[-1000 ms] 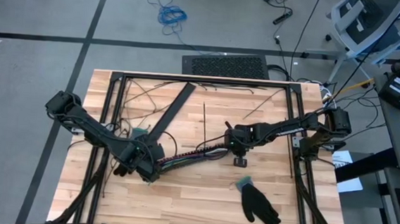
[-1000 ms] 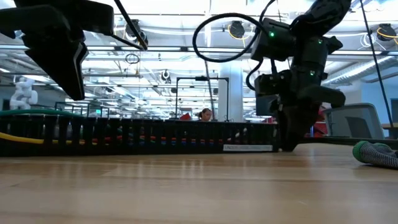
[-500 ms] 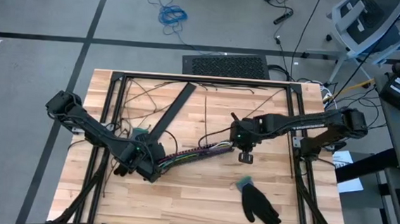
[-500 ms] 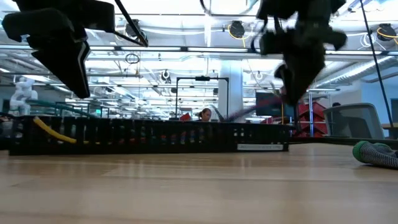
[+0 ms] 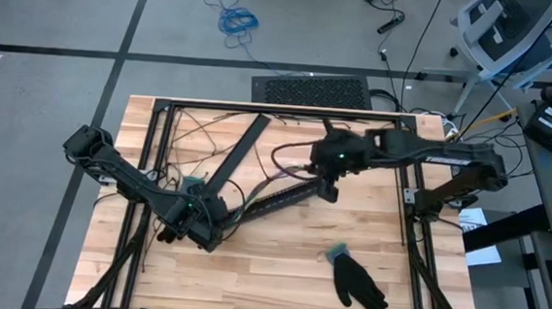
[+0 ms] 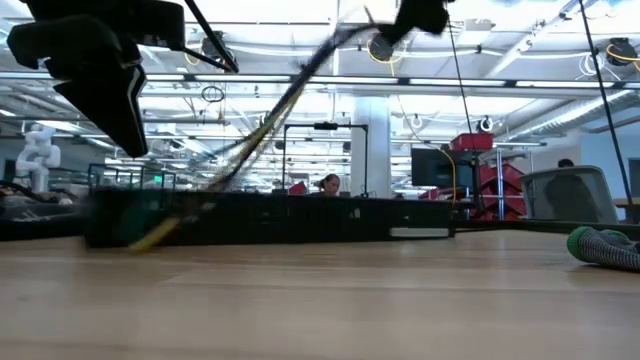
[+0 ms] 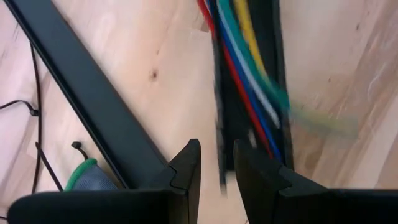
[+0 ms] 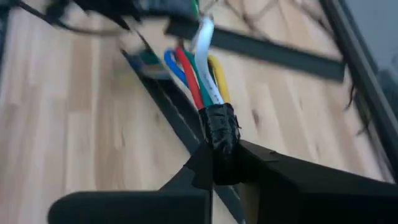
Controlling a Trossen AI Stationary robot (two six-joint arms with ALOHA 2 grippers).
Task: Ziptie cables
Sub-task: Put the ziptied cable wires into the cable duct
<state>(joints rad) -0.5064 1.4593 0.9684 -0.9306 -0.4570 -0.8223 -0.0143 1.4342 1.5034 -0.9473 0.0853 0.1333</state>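
Observation:
The cables [image 5: 289, 180] are white, blue, red, green and yellow wires. They slant up from the black slotted strip [image 5: 267, 210] on the table to my right gripper [image 5: 330, 183], which is shut on their taped end. In the low view the cables [image 6: 280, 110] rise blurred from the strip [image 6: 300, 215] to the picture's top. My left gripper [image 5: 207, 230] sits above the strip's left end, its fingers nearly together. In the left wrist view the cables [image 7: 239, 68] lie along the strip [image 7: 273, 37]. My left gripper [image 7: 217, 168] comes slanting down above the strip's left end. One side wall of the strip [image 7: 219, 146] runs toward the narrow gap between its fingers. The strip lies flat on the table. My right gripper [image 8: 217, 155] pinches the black-taped end of the bundle [image 8: 219, 127] between its two fingers. That end is lifted clear of the table. The wires fan out beyond the tape and slant down toward the strip.
A second black strip [image 5: 237, 152] lies slanted toward the far left. A black glove with a green cuff [image 5: 355, 282] lies near the right front. Black frame rails [image 5: 279, 113] border the table, with thin black strands [image 5: 195, 129] inside. A grey-green object [image 7: 87, 177] lies by my left gripper.
My right gripper has risen and moved toward the table's far edge, still shut on the taped end. The bundle's right part has lifted out of the strip and now slants upward. The strip's right end has swung toward the far edge while its left end has shifted too.

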